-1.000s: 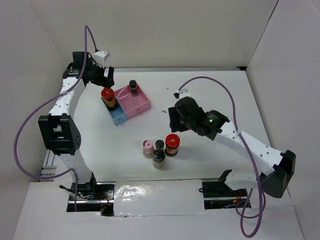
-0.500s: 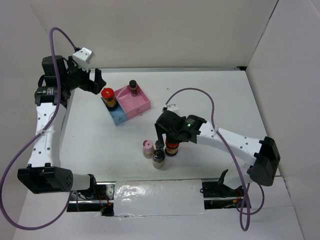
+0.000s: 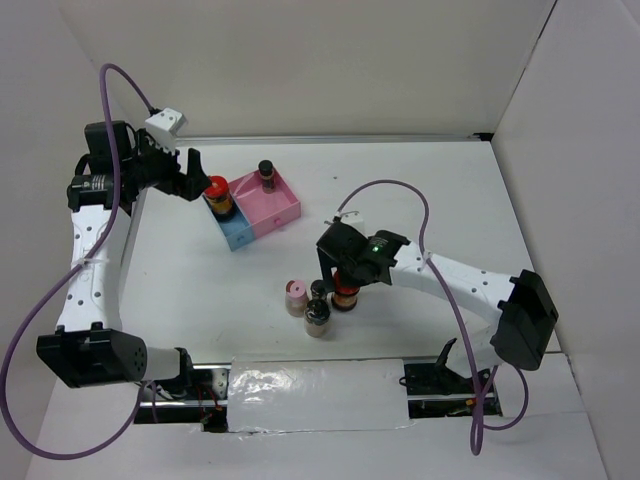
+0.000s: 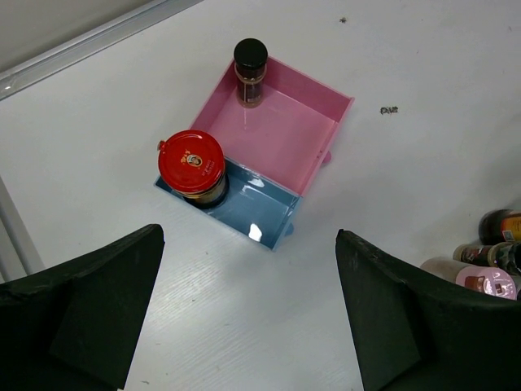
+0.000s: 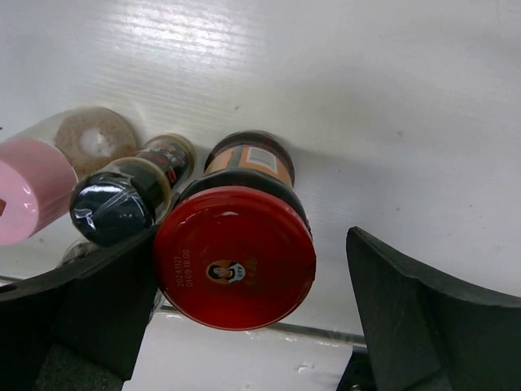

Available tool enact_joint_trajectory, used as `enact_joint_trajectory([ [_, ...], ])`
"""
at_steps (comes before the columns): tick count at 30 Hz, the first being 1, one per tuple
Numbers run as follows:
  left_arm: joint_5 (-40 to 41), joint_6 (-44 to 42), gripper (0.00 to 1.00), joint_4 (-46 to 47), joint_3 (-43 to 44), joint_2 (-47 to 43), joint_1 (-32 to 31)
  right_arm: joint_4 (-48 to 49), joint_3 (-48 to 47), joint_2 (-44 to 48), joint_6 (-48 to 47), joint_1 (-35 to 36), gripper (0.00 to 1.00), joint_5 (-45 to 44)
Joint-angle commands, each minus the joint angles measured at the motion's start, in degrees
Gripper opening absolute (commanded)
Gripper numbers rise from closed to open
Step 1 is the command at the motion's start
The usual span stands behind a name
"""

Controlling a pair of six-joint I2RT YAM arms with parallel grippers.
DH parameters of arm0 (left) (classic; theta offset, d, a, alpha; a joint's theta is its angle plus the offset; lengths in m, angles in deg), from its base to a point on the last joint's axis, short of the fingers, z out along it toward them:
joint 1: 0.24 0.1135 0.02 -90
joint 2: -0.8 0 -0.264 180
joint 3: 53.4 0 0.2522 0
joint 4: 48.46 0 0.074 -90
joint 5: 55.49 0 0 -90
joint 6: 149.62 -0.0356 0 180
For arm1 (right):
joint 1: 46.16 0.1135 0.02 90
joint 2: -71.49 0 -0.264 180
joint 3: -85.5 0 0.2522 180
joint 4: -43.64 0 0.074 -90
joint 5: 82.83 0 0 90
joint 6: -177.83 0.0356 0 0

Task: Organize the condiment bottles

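One red-lidded jar (image 3: pixel 217 195) stands in the blue half of the divided tray (image 3: pixel 283 210), and a slim dark bottle (image 3: pixel 266 172) stands in the pink half. My left gripper (image 3: pixel 192 173) is open and empty just left of that jar. The left wrist view shows the jar (image 4: pixel 191 166) and the bottle (image 4: pixel 250 72) ahead of the gripper (image 4: pixel 248 326). My right gripper (image 3: pixel 342 279) is open and straddles the second red-lidded jar (image 5: pixel 234 257), with the right finger (image 5: pixel 431 326) apart from it. A pink-capped jar (image 3: pixel 296 297) and two dark bottles (image 3: pixel 318 291) (image 3: pixel 317 319) stand close to its left.
The enclosure's white walls rise at the back and on both sides. A sheet of clear plastic film (image 3: pixel 315 392) covers the near edge between the arm bases. Purple cables (image 3: pixel 420 215) loop above both arms.
My right gripper came down to straddle the red-lidded jar. My left gripper rose away from the jar in the tray.
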Motion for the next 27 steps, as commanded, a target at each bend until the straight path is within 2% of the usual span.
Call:
enact_joint_trajectory([
  [1,-2.0,1.5,0.99,-0.2,1.3,-0.9,0.3,3.4,0.2,0.4,-0.7,-1.2,0.96,-1.2],
  [5,-1.9,1.4,0.99,0.0,1.6,-1.0,0.3,6.2,0.2,0.0,-2.1,-1.2,0.89,0.0],
  [6,-1.9,1.4,0.99,0.0,1.5,-0.9,0.3,6.4,0.2,-0.2,-2.5,-1.2,0.82,0.5],
  [11,-1.7,1.2,0.99,-0.1,1.3,-1.1,0.3,6.9,0.7,-0.4,-2.6,-1.2,0.58,1.0],
  [13,-1.5,1.1,0.99,-0.2,1.3,-1.1,0.4,6.2,0.4,-0.4,-2.6,-1.3,0.58,0.9],
  [14,-1.4,1.1,0.99,-0.3,1.3,-1.1,0.5,5.8,0.2,-0.6,-2.8,-1.3,0.63,1.0],
  [15,-1.4,1.0,0.99,-0.3,1.5,-1.3,0.5,5.4,0.0,-0.8,-3.0,-1.5,0.85,1.2],
  [17,-1.4,0.8,0.99,-0.4,1.6,-1.2,0.6,4.4,-0.4,-1.1,-3.3,-1.4,0.97,1.8],
  [19,-1.5,0.8,0.99,-0.4,1.7,-1.4,0.7,4.1,-0.1,-1.4,-3.2,-1.4,0.96,1.8],
  [23,-1.7,0.9,0.99,-0.7,1.8,-1.3,0.6,5.4,1.2,-0.9,-2.8,-1.4,0.83,1.8],
  [25,-1.7,0.8,0.99,-0.8,1.8,-1.3,0.6,5.9,1.3,-1.1,-2.8,-1.4,0.8,1.9],
  [27,-1.8,0.8,0.99,-0.9,1.7,-1.4,0.7,6.0,1.1,-1.4,-3.0,-1.3,0.69,1.8],
])
